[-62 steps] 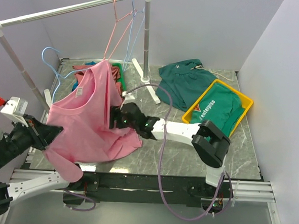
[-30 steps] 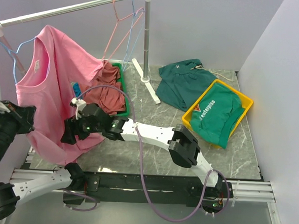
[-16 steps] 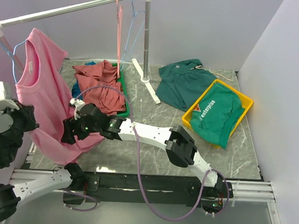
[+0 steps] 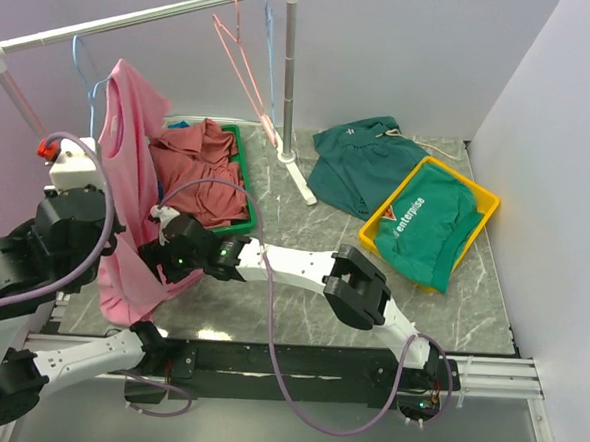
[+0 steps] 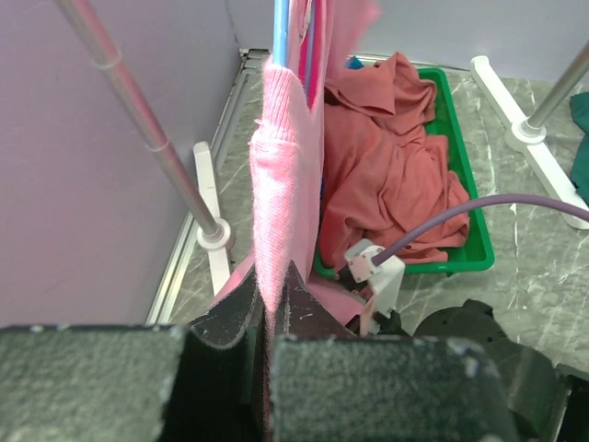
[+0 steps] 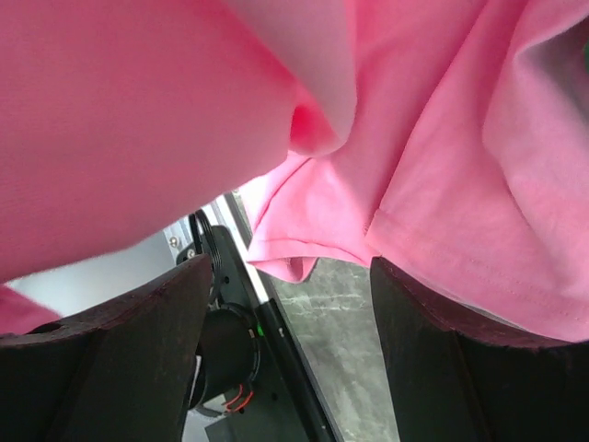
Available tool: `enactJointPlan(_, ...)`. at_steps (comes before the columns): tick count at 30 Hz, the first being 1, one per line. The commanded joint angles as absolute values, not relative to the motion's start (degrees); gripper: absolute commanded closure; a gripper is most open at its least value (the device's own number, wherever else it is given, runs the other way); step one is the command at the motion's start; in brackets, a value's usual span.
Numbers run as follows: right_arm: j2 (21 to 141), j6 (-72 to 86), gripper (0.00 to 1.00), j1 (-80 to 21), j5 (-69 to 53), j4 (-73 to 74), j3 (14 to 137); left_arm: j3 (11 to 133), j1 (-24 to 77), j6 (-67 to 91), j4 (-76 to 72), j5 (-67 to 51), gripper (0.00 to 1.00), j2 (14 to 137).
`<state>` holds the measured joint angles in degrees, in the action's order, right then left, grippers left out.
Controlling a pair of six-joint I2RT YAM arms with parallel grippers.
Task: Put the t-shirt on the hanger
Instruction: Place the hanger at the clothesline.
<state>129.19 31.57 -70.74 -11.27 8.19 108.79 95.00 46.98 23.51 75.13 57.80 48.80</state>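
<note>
Bright pink soft cloth t-shirt [image 4: 128, 161] — hanging on thin light-blue wire hanger [image 5: 281, 28], swung up to the metal rail [image 4: 178, 9] since a second ago; we judge hooking next — left gripper [image 5: 273, 308] jaws clamp shirt, right gripper [image 6: 290, 295] jaws spread, empty.

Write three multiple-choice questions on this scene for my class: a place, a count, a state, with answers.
1. Where does the brick-red shirt lie? A in the green tray B on the rail C on the floor
2. How many trays are on the table? A one B two C three
3. The left gripper is: A open B shut on the pink t-shirt C shut on a green shirt
Answers: A, it fills the green tray; B, one green, one yellow tray; B, its jaws pinch pink cloth.
</note>
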Motion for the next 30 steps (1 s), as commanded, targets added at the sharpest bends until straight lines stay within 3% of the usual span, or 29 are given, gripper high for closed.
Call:
enactJointPlan(1, 124.2, 30.6, 0.23, -70.0, -13.4, 6.1, 109.3, 94.2, 47.2, 21.4, 67.2, 59.3, 0.99, 50.9)
enactJointPlan(10, 128.3, 30.5, 0.23, -69.5, -18.1, 7.9, 114.8, 94.6, 41.8, 17.6, 62.9, 57.5, 0.99, 54.4)
enactJointPlan(21, 130.3, 30.1, 0.22, -69.5, -20.7, 9.0, 117.6, 89.4, 21.4, 13.4, 51.3, 38.6, 0.99, 54.3)
enactJointPlan(30, 132.1, 30.0, 0.22, -69.5, -21.6, 11.4, 119.4, 85.4, 18.0, 17.0, 46.4, 39.6, 0.99, 50.4)
